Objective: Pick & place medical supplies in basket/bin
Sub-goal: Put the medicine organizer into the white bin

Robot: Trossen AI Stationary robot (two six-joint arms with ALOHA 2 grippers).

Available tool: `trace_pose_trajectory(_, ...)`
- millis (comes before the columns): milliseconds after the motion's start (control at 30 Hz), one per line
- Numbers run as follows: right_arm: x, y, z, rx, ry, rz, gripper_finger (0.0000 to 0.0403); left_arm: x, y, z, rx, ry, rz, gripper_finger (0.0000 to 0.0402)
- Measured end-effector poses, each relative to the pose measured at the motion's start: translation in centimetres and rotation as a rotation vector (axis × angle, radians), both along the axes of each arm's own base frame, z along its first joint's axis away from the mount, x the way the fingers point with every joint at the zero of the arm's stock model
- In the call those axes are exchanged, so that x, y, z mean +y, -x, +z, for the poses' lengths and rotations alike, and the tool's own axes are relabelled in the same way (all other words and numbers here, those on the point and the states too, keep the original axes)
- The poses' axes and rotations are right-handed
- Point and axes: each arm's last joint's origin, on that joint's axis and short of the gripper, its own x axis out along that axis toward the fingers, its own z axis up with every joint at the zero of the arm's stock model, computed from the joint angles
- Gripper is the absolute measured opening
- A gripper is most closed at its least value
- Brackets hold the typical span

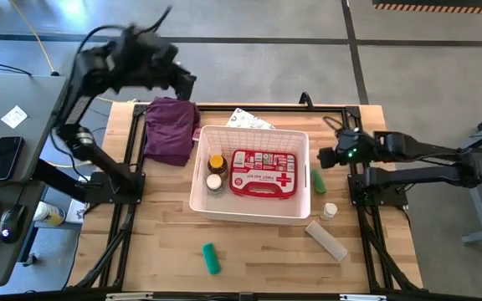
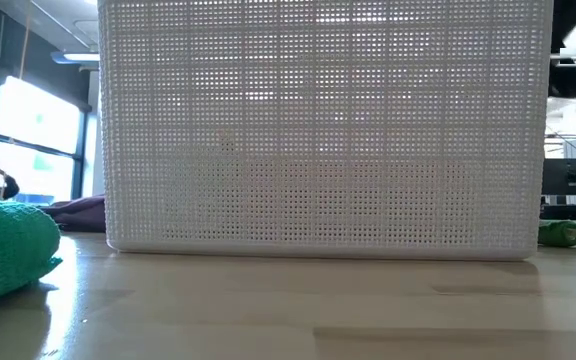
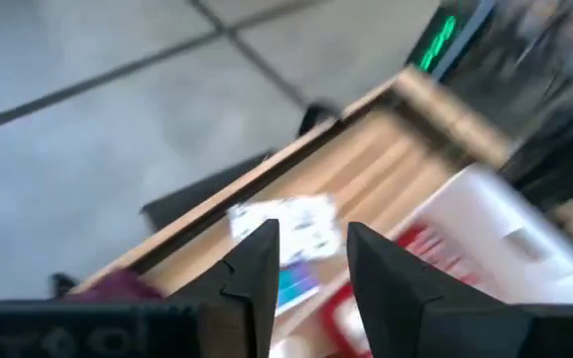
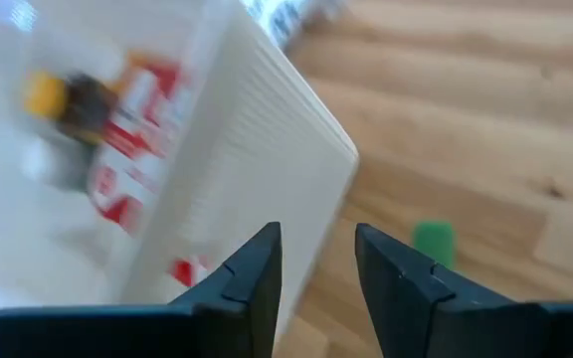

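The white basket (image 1: 197, 180) stands mid-table and holds the red first-aid pouch (image 1: 263, 173), an amber bottle (image 1: 217, 162) and a white-capped bottle (image 1: 214, 183). A green tube (image 1: 318, 181) lies on the table just right of the basket. My right gripper (image 4: 316, 264) hovers open and holding nothing, above the basket's right edge and that tube. My left gripper (image 3: 311, 259), blurred, is raised over the table's far left corner near the purple cloth (image 1: 171, 130), open with nothing between its fingers. A white printed packet (image 1: 249, 119) lies behind the basket.
A small white-capped bottle (image 1: 330, 211) and a beige roll (image 1: 325, 240) lie near the right front. A green roll (image 1: 212, 257) lies at the front, left of centre. In the low view the basket's wall (image 2: 323, 130) blocks most of the table.
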Motion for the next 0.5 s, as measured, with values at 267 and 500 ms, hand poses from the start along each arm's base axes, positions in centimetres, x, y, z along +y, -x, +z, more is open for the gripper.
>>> trace_pose_trajectory(267, -0.1, 0.6, 4.9, -0.131, 0.11, -0.032, 0.0122, 9.5, -1.3, -2.9, 0.208, -0.141, -0.08, 0.0169)
trace_pose_trajectory(500, -0.3, 1.0, 6.9, -0.204, 0.173, -0.097, 0.0122, 17.4, -1.6, -6.3, 0.185, -0.117, -0.14, 0.0155)
